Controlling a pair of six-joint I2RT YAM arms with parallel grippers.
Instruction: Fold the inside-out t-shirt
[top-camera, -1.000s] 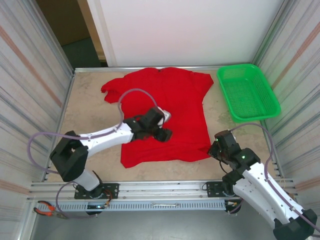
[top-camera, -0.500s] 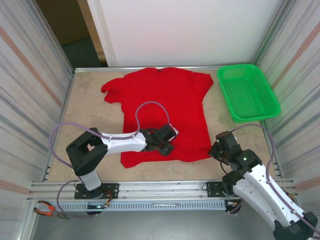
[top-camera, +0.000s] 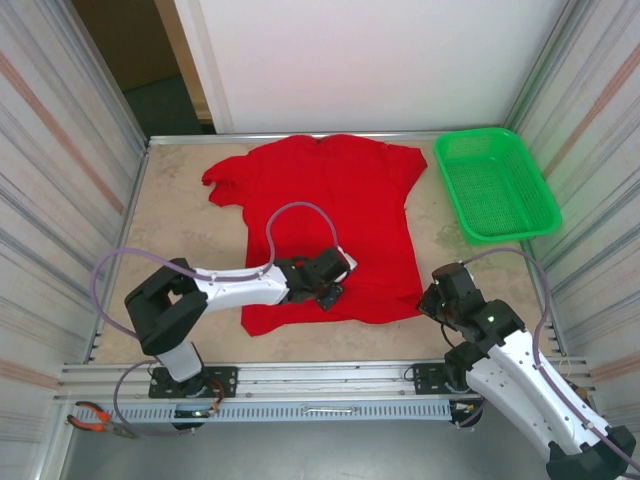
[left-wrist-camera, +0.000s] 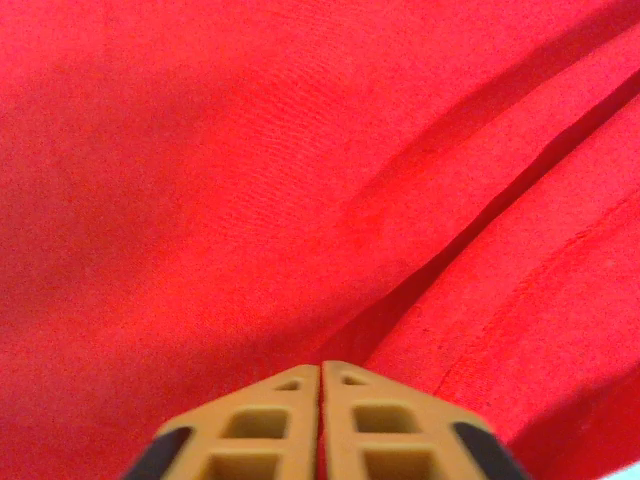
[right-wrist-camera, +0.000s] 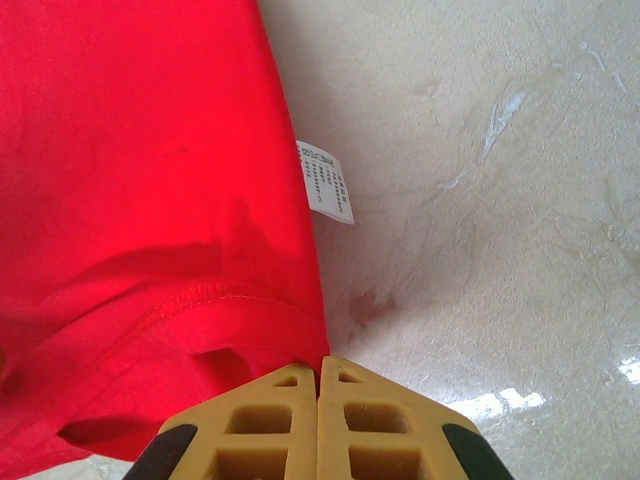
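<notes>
From the top external view, the bright red short-sleeved cloth t-shirt (top-camera: 340, 200) lies spread flat on the beige stone-look surface (top-camera: 180, 230), collar toward the far edge and hem toward the arms. A green plastic mesh basket (top-camera: 495, 185) sits at the far right, apart from the shirt. The left hand (top-camera: 335, 280) rests low on the shirt's lower middle. The right hand (top-camera: 432, 300) is at the shirt's lower right corner.

In the left wrist view, the left hand (left-wrist-camera: 320, 368) has its fingers pressed together on a raised fold of the red cloth (left-wrist-camera: 250, 180), a thin red sliver between them.

In the right wrist view, the right hand (right-wrist-camera: 319, 362) has its fingers together, tips at the hem corner of the t-shirt (right-wrist-camera: 130, 150). I cannot tell whether cloth is pinched. A small white printed label (right-wrist-camera: 325, 180) sticks out from the shirt's side edge onto the surface (right-wrist-camera: 480, 200).
</notes>
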